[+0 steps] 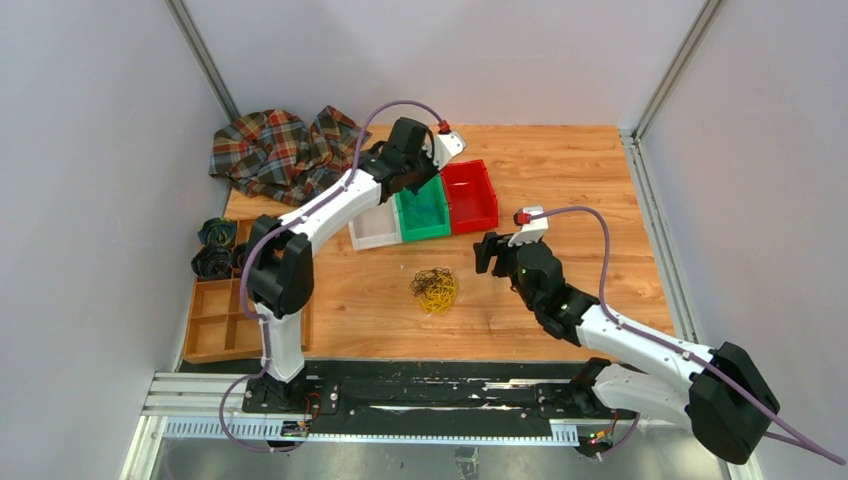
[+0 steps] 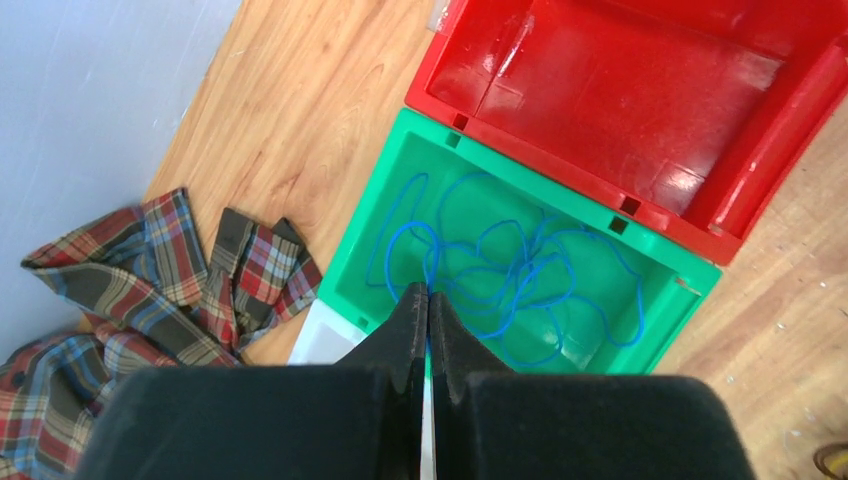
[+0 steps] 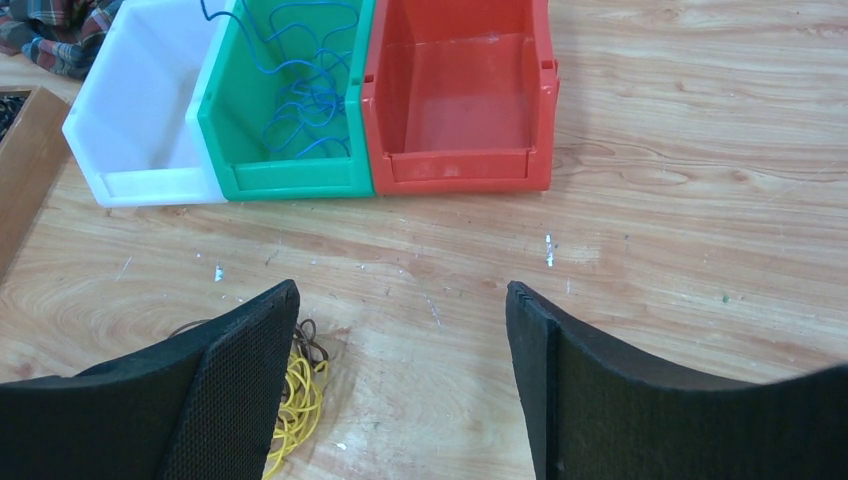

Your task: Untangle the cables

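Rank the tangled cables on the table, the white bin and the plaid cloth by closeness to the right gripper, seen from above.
1. Cables, just left of the right gripper.
2. White bin, farther left.
3. Cloth, far back-left corner.

A thin blue cable (image 2: 540,265) lies in loose, overlapping loops inside the green bin (image 2: 370,215). Thread-like yellow and dark cables (image 1: 436,290) sit tangled together in a small bunch on the wooden counter (image 1: 513,301).
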`<move>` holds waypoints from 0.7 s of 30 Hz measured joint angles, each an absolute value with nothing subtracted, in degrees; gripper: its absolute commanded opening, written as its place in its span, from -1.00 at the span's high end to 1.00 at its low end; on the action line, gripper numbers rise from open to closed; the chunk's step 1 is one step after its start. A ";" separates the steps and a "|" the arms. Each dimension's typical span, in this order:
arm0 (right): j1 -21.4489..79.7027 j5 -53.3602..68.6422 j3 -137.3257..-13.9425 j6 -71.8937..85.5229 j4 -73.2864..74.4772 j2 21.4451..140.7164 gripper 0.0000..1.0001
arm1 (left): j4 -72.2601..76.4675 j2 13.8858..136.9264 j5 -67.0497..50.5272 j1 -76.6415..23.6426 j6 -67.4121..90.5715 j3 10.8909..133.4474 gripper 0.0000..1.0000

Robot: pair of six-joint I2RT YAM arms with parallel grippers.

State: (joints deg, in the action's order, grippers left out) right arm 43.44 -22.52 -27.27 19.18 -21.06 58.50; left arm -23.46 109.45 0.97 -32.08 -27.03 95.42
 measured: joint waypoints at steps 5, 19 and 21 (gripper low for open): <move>43.22 -22.22 -27.27 19.29 -21.15 59.22 -0.51 | -18.96 112.38 1.63 -32.08 -26.28 93.71 0.99; 42.06 -19.46 -27.49 19.29 -21.17 59.33 -0.48 | -13.32 116.75 2.44 -32.08 -25.10 87.26 0.74; 42.04 -19.16 -27.49 19.31 -21.17 59.33 -0.49 | -13.39 116.75 2.42 -32.08 -25.04 87.44 0.53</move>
State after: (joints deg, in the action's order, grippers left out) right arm 42.04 -19.16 -27.49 19.31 -21.17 59.33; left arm -13.39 116.75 2.42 -32.08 -25.04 87.44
